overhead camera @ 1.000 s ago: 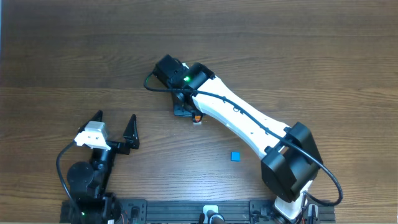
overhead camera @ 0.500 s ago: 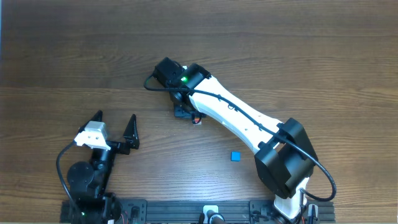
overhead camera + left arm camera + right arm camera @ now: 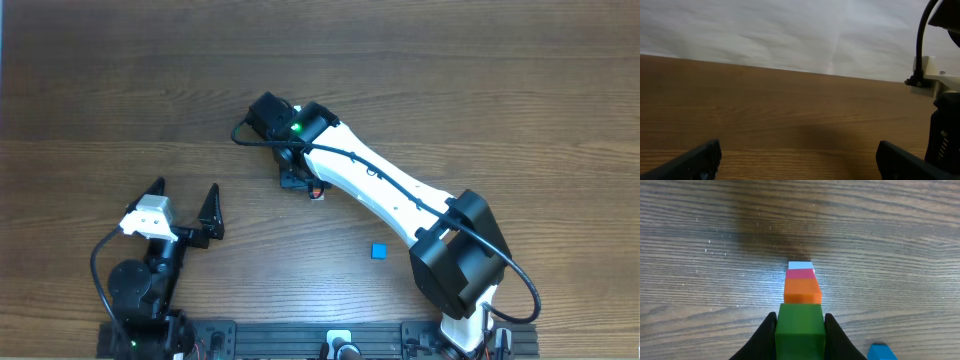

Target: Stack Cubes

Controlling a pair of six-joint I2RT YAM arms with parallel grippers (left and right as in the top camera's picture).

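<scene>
A wooden worktop (image 3: 120, 80) is spreading across the whole top view, its brown grain running from side to side in darker and lighter bands. A black rail (image 3: 270, 335) is lying along its near edge, at the bottom of that view. In the left wrist view the worktop is stretching away to a far edge, where a pale grey wall (image 3: 765, 30) is rising behind it, a faint lighter streak running up it. A soft shadow (image 3: 825, 135) is lying on the wood there. In the right wrist view the grain is showing close up with small pale flecks, and a dark smudge (image 3: 765, 235) is falling across it.
</scene>
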